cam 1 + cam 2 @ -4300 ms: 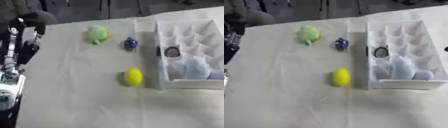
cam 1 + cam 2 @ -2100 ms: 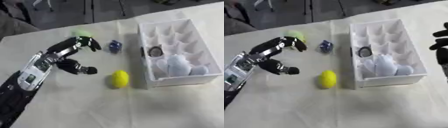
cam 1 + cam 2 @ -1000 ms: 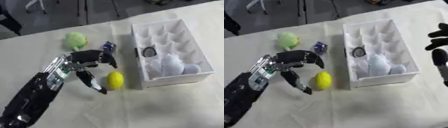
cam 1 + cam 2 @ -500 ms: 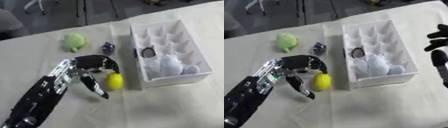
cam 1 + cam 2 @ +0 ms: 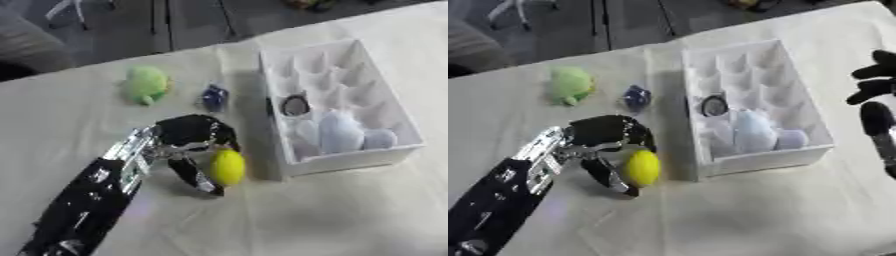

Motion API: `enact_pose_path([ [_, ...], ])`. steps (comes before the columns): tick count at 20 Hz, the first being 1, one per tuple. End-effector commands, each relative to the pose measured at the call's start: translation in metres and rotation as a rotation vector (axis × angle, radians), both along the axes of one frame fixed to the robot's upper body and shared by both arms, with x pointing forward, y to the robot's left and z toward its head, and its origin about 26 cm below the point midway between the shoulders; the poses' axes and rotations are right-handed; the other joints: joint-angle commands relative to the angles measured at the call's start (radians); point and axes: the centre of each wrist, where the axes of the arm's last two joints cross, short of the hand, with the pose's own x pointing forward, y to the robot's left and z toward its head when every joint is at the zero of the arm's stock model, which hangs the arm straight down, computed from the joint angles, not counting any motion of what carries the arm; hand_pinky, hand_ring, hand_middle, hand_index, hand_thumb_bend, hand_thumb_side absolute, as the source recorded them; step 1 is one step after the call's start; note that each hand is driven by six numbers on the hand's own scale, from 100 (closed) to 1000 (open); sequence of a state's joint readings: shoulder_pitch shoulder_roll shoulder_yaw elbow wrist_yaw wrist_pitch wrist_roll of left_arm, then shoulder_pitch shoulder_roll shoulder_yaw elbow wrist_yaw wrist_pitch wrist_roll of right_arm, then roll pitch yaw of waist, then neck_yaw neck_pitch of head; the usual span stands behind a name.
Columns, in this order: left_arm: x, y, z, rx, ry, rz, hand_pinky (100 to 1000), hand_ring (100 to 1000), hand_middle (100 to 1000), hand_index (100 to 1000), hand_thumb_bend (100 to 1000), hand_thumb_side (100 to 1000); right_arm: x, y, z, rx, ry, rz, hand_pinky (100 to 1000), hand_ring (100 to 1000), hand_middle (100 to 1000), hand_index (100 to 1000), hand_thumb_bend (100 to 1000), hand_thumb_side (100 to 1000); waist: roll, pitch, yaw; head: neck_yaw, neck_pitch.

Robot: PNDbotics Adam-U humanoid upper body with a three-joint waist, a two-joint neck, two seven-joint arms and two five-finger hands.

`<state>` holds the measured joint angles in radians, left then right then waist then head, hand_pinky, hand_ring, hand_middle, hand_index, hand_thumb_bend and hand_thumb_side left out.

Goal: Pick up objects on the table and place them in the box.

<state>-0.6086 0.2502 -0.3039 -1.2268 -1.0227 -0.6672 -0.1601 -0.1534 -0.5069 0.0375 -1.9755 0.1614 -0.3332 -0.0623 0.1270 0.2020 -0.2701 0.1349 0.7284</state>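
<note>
Left robot hand (image 5: pixel 186 137) reaching in from the lower left, curled round the yellow ball — fingers arched over its top, thumb (image 5: pixel 197 176) down along its left side. Ball low on the desk (image 5: pixel 79 105), just beside the left wall of the white box (image 5: pixel 350 161). Inside the box, cone-shaped dividers, a dark round object (image 5: pixel 295 105) near the left wall and pale rounded objects (image 5: pixel 339 134) toward the near end. Farther back on the desk, a green soft toy (image 5: pixel 145 84) and a small blue object (image 5: pixel 214 97), near each other, both apart from the hand. Right robot hand (image 5: pixel 875 88) at the right edge of the right eye view only, beyond the box — dark fingers loosely spread, holding nothing.
</note>
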Motion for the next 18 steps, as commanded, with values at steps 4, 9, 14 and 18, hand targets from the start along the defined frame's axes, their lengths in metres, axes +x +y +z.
enact_pose_path([
  [4, 0.005, 0.007, 0.002, -0.266, -0.050, 0.092, 620, 352, 447, 558, 100, 503, -0.002, -0.001, 0.011, -0.017, -0.035, 0.009, 747, 573, 708, 915, 356, 750, -0.028, 0.004, 0.003, 0.007, -0.012],
  [9, 0.009, 0.017, 0.019, -0.437, -0.050, 0.166, 666, 362, 453, 566, 100, 531, -0.002, -0.001, 0.011, -0.016, -0.036, 0.008, 746, 573, 709, 916, 355, 751, -0.028, 0.002, 0.002, 0.005, -0.011],
  [14, 0.016, 0.016, 0.048, -0.576, -0.057, 0.196, 677, 367, 459, 574, 100, 542, -0.002, 0.000, 0.012, -0.018, -0.039, 0.017, 746, 573, 709, 916, 353, 751, -0.028, 0.000, -0.014, 0.011, -0.011],
  [18, 0.024, 0.008, 0.067, -0.647, -0.049, 0.176, 684, 372, 463, 580, 100, 546, 0.001, 0.005, 0.018, -0.022, -0.055, 0.051, 746, 575, 710, 916, 350, 755, -0.021, -0.001, -0.051, 0.029, -0.017],
])
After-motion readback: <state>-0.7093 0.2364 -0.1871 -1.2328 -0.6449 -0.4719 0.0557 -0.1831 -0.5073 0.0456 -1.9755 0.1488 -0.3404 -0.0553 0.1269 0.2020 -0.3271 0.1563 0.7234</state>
